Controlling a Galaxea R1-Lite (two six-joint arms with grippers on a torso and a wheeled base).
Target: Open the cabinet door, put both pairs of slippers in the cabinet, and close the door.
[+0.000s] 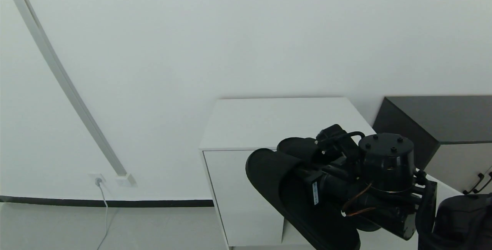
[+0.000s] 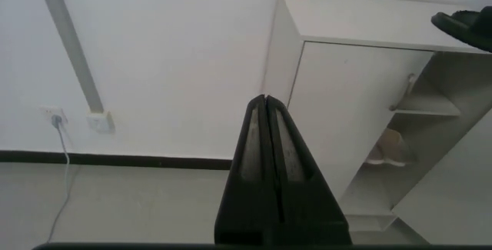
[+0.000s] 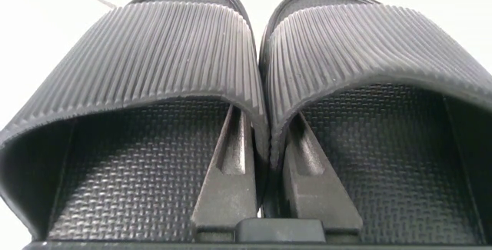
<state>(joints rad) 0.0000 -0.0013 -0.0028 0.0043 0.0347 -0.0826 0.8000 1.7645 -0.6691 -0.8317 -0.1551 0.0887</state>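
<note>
Right jaws on slippers — cabinet: beige pair

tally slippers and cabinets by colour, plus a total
black slippers: 2, both clamped on the right claw
beige slipper: 1 on a shelf inside the open cabinet; can't tell whether a second lies with it
white cabinet: 1
dark-topped cabinet: 1
total: 5
</note>
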